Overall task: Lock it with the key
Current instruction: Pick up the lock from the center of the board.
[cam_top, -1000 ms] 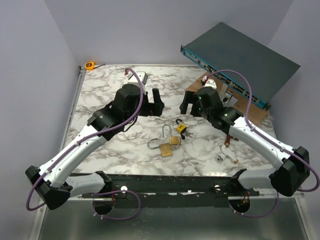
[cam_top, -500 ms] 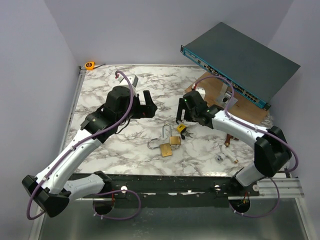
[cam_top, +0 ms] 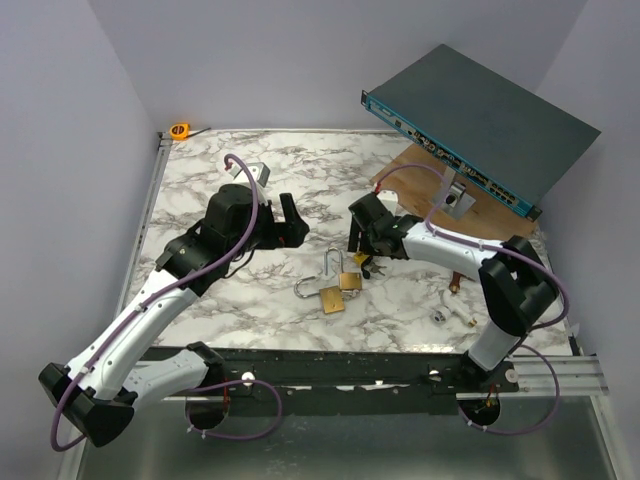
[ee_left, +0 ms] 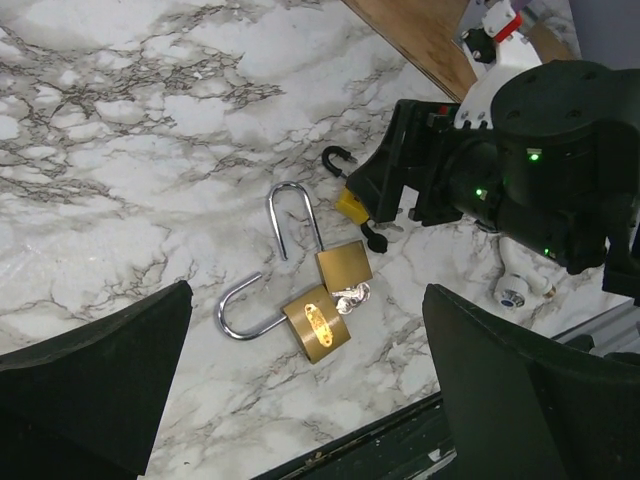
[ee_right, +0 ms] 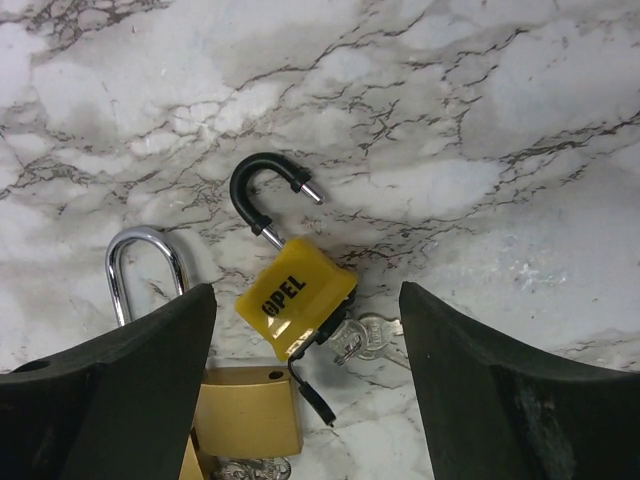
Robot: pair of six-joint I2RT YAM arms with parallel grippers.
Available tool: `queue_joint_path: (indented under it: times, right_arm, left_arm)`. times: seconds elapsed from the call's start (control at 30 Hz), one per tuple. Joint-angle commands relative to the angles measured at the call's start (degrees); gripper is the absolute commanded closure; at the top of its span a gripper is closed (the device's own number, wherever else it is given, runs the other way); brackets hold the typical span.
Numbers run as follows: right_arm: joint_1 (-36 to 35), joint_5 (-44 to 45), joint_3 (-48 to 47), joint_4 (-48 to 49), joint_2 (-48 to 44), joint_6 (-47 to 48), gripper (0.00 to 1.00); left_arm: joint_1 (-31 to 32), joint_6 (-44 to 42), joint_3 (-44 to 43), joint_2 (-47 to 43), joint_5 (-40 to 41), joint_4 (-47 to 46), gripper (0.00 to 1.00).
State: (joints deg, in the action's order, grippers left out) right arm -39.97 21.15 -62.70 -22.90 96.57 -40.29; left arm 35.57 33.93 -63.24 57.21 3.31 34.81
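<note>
The left gripper hangs over the left part of the table. Its two fingers are spread wide and there is nothing between them. It is well apart from the locks.

Near the middle lie two gold locks, touching each other. The big gold lock has its silver loop swung out to the side. The small gold lock has a tall silver loop, and some small keys sit between the two.

Just to the right of them is the yellow lock. It lies flat on the table with its black loop popped open. Silver keys rest against its bottom corner (a thin black bit pokes out there too, and I cannot tell what it is).

The right gripper is right above the yellow lock. One finger is on each side of it, apart and not touching it, so nothing is held.

I think the yellow lock is the one to work on. It looks hard and a bit heavy for its size, and its smooth skin may be slippery. The best place to hold it is by the flat sides of its body, because the loop can swing. The keys are thin and lie flat, so they will be tricky to pick up.
</note>
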Motion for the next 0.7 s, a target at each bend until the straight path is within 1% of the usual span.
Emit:
queue_joint_path:
  times: [0.0, 0.1, 0.27, 0.67]
  right_arm:
    - [-1.3, 3.6, 0.3, -1.0, 1.9, -2.3, 0.23]
    - [-1.7, 3.9, -0.7, -1.8, 3.5, -2.7, 0.26]
    - [-2.4, 5.0, -1.4, -2.1, 5.3, -2.6, 0.35]
    - [-4.6, 5.4, -3.5, -2.4, 8.3, -2.9, 0.34]
  left_arm:
    - [-0.4, 0.7, 0.4, -0.1, -2.0, -1.1, 0.02]
    - [-0.4, 0.8, 0.5, 0.3, -2.2, -1.3, 0.02]
    - [-0.4, 1.1, 0.8, 0.7, -2.3, -1.7, 0.01]
    - [-0.7, 1.4, 1.8, 1.2, -2.0, -2.1, 0.02]
